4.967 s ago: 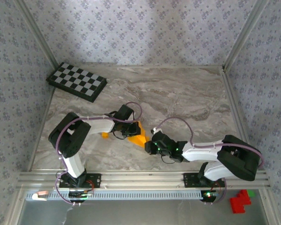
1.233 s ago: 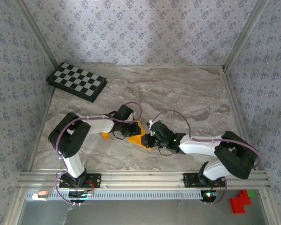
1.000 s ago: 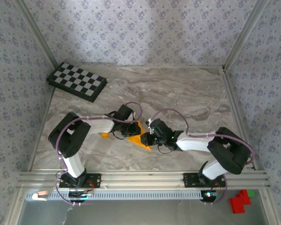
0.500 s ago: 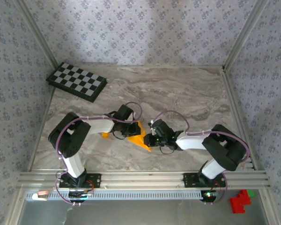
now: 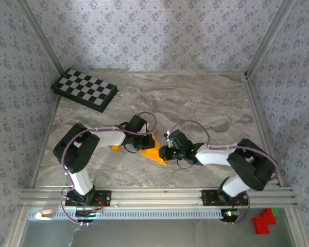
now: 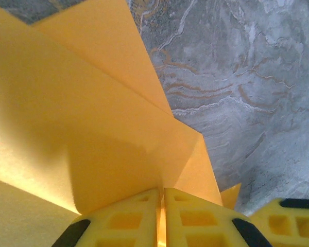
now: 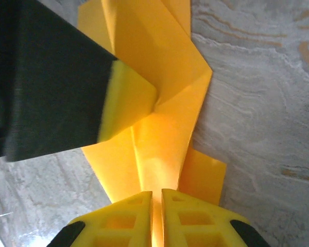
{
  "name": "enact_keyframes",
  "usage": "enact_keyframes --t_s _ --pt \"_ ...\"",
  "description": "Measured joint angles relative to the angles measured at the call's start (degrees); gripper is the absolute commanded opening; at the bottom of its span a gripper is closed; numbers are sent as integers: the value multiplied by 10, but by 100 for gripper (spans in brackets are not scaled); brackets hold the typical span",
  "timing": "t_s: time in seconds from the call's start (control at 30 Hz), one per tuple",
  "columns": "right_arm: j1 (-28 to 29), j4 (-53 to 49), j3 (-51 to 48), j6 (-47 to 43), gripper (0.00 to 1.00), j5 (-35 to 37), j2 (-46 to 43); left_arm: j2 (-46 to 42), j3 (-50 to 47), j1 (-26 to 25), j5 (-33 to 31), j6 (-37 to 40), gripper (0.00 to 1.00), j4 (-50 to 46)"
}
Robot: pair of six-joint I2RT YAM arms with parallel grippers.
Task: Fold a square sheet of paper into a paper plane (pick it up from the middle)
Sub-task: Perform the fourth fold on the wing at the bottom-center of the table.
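Only the left arm is gripping. The left gripper has its jaws pinched together on the orange-yellow sheet of paper, with a thin fold edge caught between them. The right gripper, jaws nearly touching, is moving over the sheet's opposite side. The sheet is partly folded, with layered creases and a pointed corner. It sits between the two grippers about mid-tabletop, nearer the near edge. The checkered board is at the far-left corner, well apart.
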Motion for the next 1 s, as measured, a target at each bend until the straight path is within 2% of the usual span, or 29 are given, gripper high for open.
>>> enact_keyframes --t_s 0.27,0.47,0.67,1.0 --pt "32 -30 21 -13 14 3 -25 0 0 0 0 0 12 0" --pt "52 -41 53 -30 14 3 9 0 0 0 0 0 12 0" --pt "37 -48 57 -34 13 -4 46 0 0 0 0 0 12 0" --pt "21 -40 36 -36 13 -14 47 0 0 0 0 0 12 -1"
